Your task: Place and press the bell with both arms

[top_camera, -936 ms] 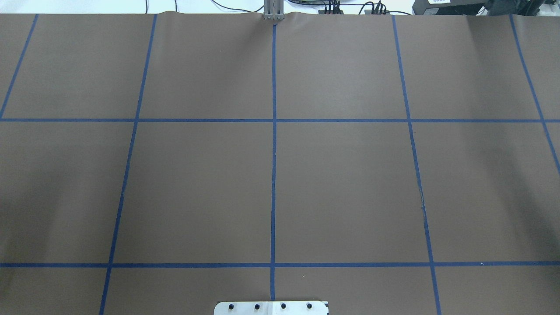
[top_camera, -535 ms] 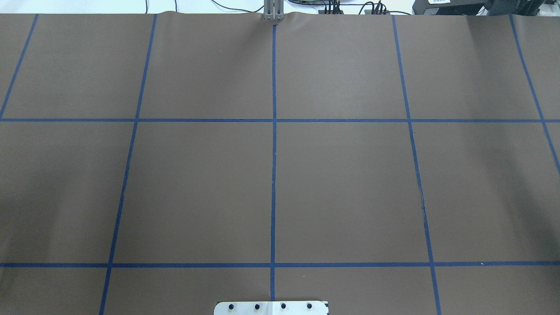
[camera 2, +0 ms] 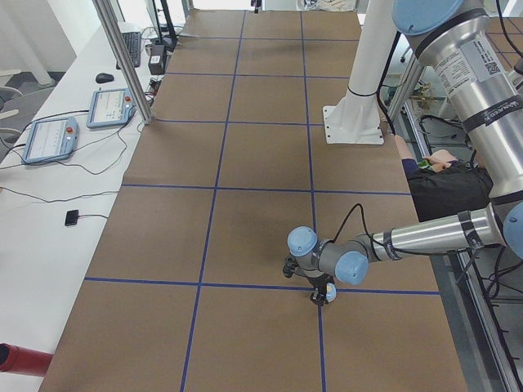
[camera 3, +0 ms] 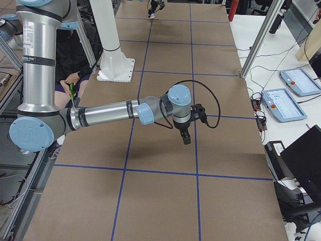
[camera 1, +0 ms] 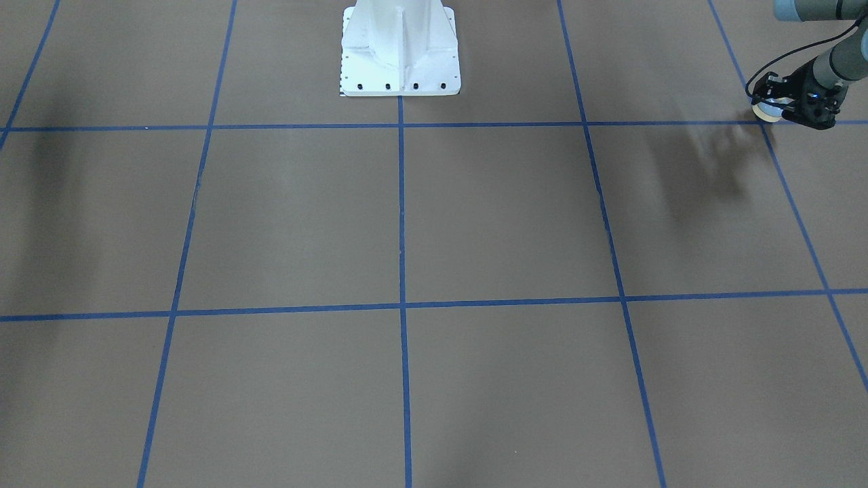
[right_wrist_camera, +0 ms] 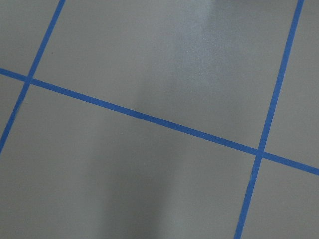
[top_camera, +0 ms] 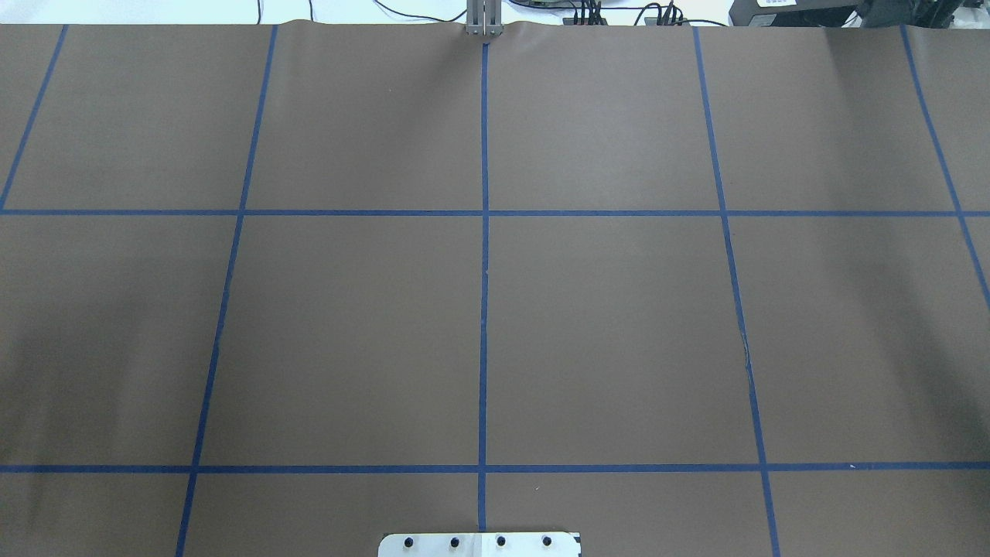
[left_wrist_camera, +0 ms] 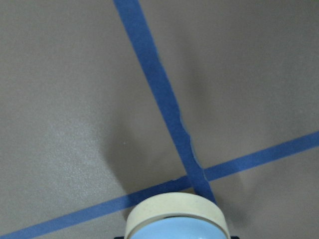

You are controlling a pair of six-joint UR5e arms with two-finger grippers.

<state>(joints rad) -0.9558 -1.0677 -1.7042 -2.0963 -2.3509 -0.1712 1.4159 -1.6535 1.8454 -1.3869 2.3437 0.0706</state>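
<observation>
The bell (camera 1: 766,112), a light-blue dome with a cream base ring, sits in my left gripper (camera 1: 781,108) at the far right of the front-facing view, above a crossing of blue tape lines. The gripper is shut on it. The bell fills the bottom edge of the left wrist view (left_wrist_camera: 177,221) and shows small in the exterior left view (camera 2: 329,291). My right gripper (camera 3: 186,139) shows in the exterior right view, pointing down over the brown mat, and small at the top edge of the exterior left view. I cannot tell if it is open or shut. Neither gripper shows in the overhead view.
The white pedestal base (camera 1: 400,47) stands at the robot's edge of the brown mat (top_camera: 348,333) with its blue tape grid. Teach pendants (camera 2: 51,139) and cables lie on the white side bench. An aluminium post (camera 2: 122,57) stands at the mat's edge. A person (camera 3: 75,65) sits behind the robot.
</observation>
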